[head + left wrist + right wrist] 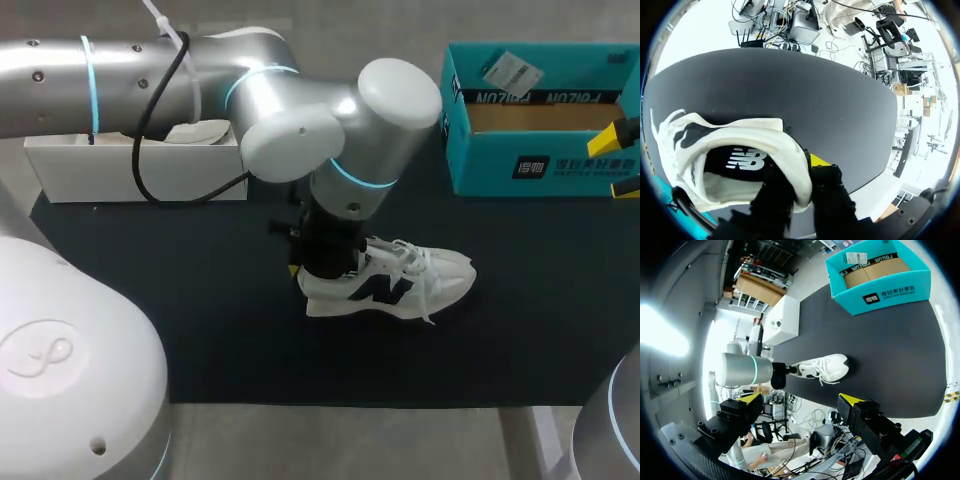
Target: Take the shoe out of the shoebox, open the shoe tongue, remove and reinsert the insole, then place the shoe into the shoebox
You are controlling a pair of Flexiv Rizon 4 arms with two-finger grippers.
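Note:
A white sneaker point(400, 280) with a dark logo and loose laces stands upright on the black mat, toe pointing right. My left gripper point(308, 268) comes down on its heel. In the left wrist view this gripper point(799, 172) is shut on the heel collar of the sneaker point(740, 135), one finger inside and the yellow-tipped one outside. The teal shoebox point(545, 150) stands open at the back right, with brown cardboard showing inside. My right gripper point(628, 158) hangs open in front of the box's right end. Its own view shows the gripper point(800, 399) open, with the sneaker point(827, 367) and shoebox point(890, 290) far ahead.
A white open tray point(130, 165) with a pale item inside stands at the back left, partly behind my left arm point(300, 120). The black mat point(200, 330) covers the table up to a pale front strip.

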